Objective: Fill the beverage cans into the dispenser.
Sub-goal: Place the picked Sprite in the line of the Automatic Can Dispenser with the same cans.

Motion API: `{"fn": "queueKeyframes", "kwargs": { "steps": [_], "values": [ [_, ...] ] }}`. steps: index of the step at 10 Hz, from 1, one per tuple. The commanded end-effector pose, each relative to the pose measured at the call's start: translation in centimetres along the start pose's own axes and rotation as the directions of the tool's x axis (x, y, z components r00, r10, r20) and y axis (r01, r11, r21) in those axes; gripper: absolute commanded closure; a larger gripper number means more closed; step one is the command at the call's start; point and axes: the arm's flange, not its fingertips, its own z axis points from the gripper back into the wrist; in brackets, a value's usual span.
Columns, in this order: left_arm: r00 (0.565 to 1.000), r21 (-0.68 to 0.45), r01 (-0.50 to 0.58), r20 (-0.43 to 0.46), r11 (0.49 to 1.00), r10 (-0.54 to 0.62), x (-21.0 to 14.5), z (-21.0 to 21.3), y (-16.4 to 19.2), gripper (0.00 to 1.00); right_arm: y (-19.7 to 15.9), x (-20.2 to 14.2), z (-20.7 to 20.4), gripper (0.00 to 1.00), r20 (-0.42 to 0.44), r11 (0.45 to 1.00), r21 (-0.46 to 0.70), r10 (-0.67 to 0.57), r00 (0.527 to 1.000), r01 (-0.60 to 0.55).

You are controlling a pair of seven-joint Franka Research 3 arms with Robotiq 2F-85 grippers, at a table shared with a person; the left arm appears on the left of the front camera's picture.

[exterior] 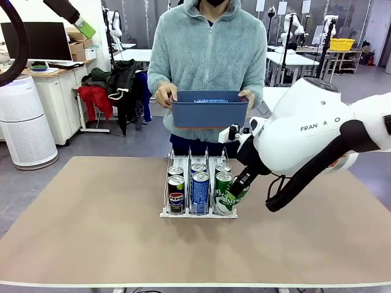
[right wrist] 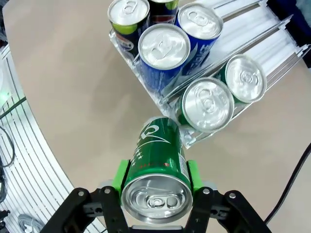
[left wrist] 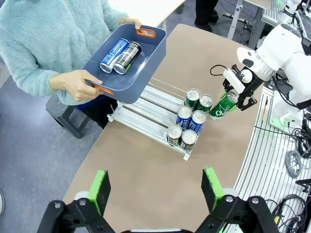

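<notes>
Angling green can (right wrist: 158,145) beside near right corner of dispenser (exterior: 183,215), likely for lane loading | right gripper (right wrist: 158,175) clamped on it | left gripper (left wrist: 156,188) spread, idle (spares in far bin (left wrist: 146,60))

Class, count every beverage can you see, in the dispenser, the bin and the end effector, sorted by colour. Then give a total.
Green cans: 3
Blue cans: 3
Dark cans: 3
Total: 9
</notes>
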Motion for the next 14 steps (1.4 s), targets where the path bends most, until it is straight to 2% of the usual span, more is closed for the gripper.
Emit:
{"fn": "queueKeyframes", "kwargs": {
  "steps": [1,3,5,7,9,14],
  "values": [
    [1.000,0.000,-0.003,0.001,1.000,0.003,-0.1,0.1,-0.1,0.00,-1.0,1.2,0.1,0.42,0.014,1.000,-0.002,0.016,1.000,-0.016],
    [1.000,0.000,-0.003,0.001,1.000,0.003,-0.1,0.1,-0.1,0.00,-1.9,2.4,-0.8,0.42,0.056,0.997,-0.075,0.005,0.998,-0.001],
    [1.000,0.000,-0.003,0.001,1.000,0.003,-0.1,0.1,-0.1,0.00,-3.7,3.3,0.4,0.42,0.051,0.995,-0.097,0.029,0.998,-0.024],
    [1.000,0.000,-0.003,0.001,1.000,0.003,-0.1,0.1,-0.1,0.00,-4.4,3.9,0.0,0.42,0.061,0.991,-0.131,0.013,0.998,-0.005],
    [1.000,0.000,-0.003,0.001,1.000,0.003,-0.1,0.1,-0.1,0.00,-5.9,4.6,-0.4,0.42,0.032,0.993,-0.117,0.026,0.999,-0.022],
    [1.000,0.000,-0.003,0.001,1.000,0.003,-0.1,0.1,-0.1,0.00,-6.2,5.6,-4.1,0.42,-0.056,0.999,-0.022,0.033,0.998,-0.034]
  ]
}}
